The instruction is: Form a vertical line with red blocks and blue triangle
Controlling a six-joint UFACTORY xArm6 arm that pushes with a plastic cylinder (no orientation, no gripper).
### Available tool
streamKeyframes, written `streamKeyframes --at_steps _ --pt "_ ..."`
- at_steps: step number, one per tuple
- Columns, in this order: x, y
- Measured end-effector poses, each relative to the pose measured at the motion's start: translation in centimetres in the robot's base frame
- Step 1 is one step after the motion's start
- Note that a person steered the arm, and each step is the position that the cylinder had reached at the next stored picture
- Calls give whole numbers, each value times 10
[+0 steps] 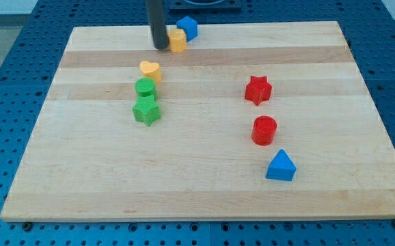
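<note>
**Red pair and blue triangle strung down the right side of the board**

Nearest the view's bottom sits the blue triangle (281, 166), low on the right half of the wooden board (204, 198). Just above it, and a touch to the left, stands the red cylinder (264, 130), close to the triangle but apart from it. Higher again is the red star (257, 89), also a little left of the cylinder. So the three run in a slightly leaning column, drifting rightward as it comes down toward the camera.

Over on the left half, a tight cluster: the green star (146, 110) lowest, the green cylinder (145, 87) right against its upper edge, and the yellow heart (150, 70) touching or nearly touching the cylinder's top.

At the far edge of the board, a yellow block (178, 40), its shape hard to make out from here, perhaps a cylinder, rests against a blue block (187, 27) behind it to the right.

The dark rod comes straight down from the view's top, and my tip (160, 47) rests on the board just left of that yellow block, seemingly in contact with it. It is a bare rod with nothing to open or close, and it holds nothing. It stands well apart from the red blocks and the blue triangle.
</note>
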State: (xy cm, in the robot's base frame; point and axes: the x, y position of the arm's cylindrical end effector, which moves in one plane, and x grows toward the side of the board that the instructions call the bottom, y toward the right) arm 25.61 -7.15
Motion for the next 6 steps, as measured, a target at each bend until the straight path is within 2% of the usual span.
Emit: streamKeyframes --at_steps 2,5,6 --pt "1 43" --pt "10 53" --pt "49 70"
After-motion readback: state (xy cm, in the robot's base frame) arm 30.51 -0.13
